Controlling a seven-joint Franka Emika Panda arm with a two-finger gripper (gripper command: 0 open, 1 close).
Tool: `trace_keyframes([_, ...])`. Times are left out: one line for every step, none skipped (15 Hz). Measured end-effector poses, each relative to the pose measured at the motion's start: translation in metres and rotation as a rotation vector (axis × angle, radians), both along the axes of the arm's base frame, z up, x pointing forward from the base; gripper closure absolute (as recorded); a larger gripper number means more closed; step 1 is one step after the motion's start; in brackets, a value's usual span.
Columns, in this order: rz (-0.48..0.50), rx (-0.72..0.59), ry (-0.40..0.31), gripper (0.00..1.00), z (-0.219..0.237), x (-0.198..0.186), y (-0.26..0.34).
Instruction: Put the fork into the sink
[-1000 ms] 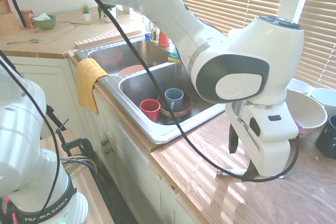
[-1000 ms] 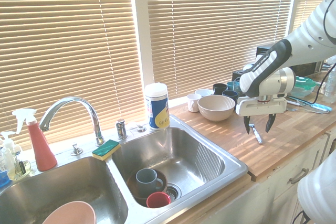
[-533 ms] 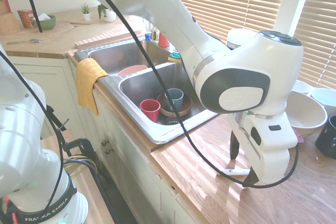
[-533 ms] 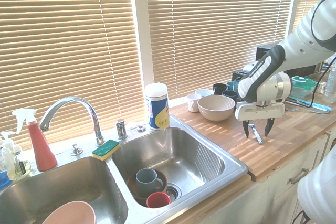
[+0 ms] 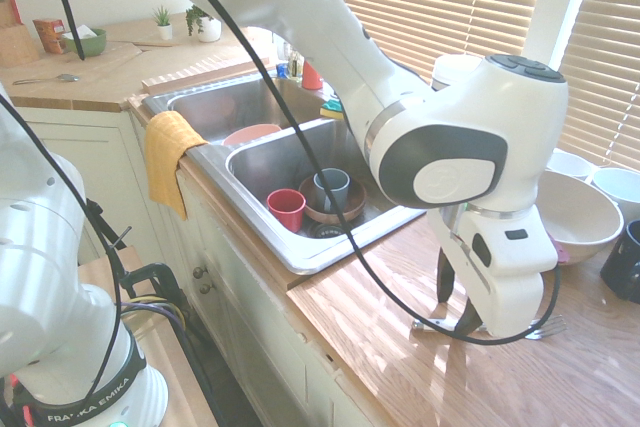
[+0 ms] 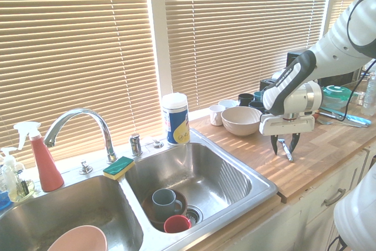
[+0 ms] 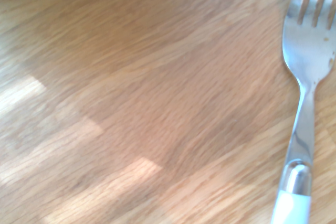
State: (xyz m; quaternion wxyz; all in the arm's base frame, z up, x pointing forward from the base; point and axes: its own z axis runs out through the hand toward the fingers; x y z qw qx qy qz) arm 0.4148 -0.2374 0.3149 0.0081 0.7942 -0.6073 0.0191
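The fork (image 7: 307,51) lies flat on the wooden counter to the right of the sink (image 5: 268,162), silver tines at one end and white handle at the other. My gripper (image 5: 455,315) is lowered onto the counter over it, and the white handle end (image 5: 427,325) pokes out beside the fingers. In the second exterior view the gripper (image 6: 284,151) straddles the fork (image 6: 288,156), its dark fingers partly drawn in with a gap still between them. The sink's right basin (image 6: 226,183) lies across the counter from it.
The right basin holds a red cup (image 5: 287,207) and a grey mug (image 5: 331,187) on a brown dish. A big white bowl (image 5: 580,212) and several mugs (image 6: 247,99) stand behind the gripper. A yellow cloth (image 5: 167,152) hangs over the sink's front edge, and the counter edge is close by.
The gripper has come down to the counter around the fork and shifted slightly toward the sink. Its fingers have narrowed from wide open. The fork has not moved.
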Motion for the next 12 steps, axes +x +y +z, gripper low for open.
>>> trace_keyframes([0.000,0.000,0.000,1.00,0.0000,0.0001,0.0001])
trace_keyframes([0.001,0.000,0.000,1.00,0.0000,0.0002,0.0003])
trace_keyframes([0.001,0.000,0.000,1.00,0.0000,0.0003,0.0005])
trace_keyframes([0.000,0.000,0.000,1.00,0.0000,0.0003,0.0006])
trace_keyframes([0.000,0.000,0.000,1.00,0.0000,0.0003,0.0006])
trace_keyframes([-0.001,0.000,0.000,1.00,0.0001,0.0003,0.0005])
trace_keyframes([-0.001,0.000,0.000,1.00,0.0002,0.0003,0.0005])
trace_keyframes([-0.001,0.000,-0.001,1.00,0.0005,0.0003,0.0005])
trace_keyframes([-0.002,-0.001,-0.002,1.00,0.0010,0.0003,0.0005])
trace_keyframes([-0.003,-0.001,-0.004,1.00,0.0017,0.0001,0.0002])
trace_keyframes([-0.005,-0.002,-0.007,1.00,0.0033,-0.0002,-0.0005])
trace_keyframes([-0.005,-0.005,-0.016,1.00,0.0075,-0.0005,-0.0011])
